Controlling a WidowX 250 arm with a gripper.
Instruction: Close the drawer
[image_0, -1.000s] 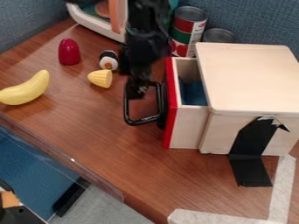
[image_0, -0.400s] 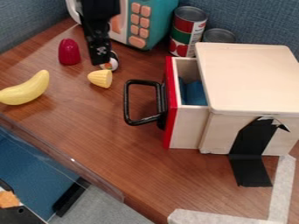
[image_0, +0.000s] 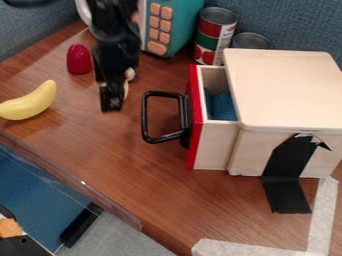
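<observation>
My gripper (image_0: 111, 104) hangs low over the table, left of the drawer's black handle (image_0: 145, 120) and apart from it. The drawer (image_0: 214, 145) has a red front and pale wooden sides, and stands part-way out of the wooden box (image_0: 284, 90). A blue thing (image_0: 222, 106) lies inside the drawer. Whether the gripper's fingers are apart cannot be made out.
A yellow banana (image_0: 30, 102) and a dark red toy (image_0: 79, 59) lie to the left. The yellow corn piece (image_0: 125, 89) is mostly hidden behind the gripper. Cans (image_0: 215, 35) and a teal toy microwave (image_0: 175, 25) stand at the back.
From over the handle, my gripper first moved up and left towards the sushi toy, then came lower, to the left of the handle. The drawer has not moved.
</observation>
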